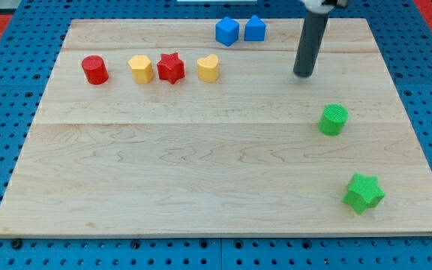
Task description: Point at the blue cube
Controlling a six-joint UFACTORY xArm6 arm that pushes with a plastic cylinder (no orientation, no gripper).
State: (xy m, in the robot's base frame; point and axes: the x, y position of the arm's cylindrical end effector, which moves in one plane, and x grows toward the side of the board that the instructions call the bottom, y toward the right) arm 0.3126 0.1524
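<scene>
Pale wooden board (201, 172) on a blue pegboard bench; red matting shows at the frame's upper corners.

Blue cube (227, 31) sits at the upper centre of the frame, close to the board's top edge. Just beside it on the right, a second blue block (255, 28), shape unclear, possibly peaked.

My tip (304, 74) rests on the board in the upper right, rod rising out of the top of the frame. It is a bare rod: nothing to open or close, nothing held, touching no block.

Key relation: the cube lies up and to the left of my tip, well apart, with the other blue block between them along that line. Judgement: an approach from below the cube would avoid nudging the neighbour.

Green cylinder (334, 119) lies below my tip.
</scene>
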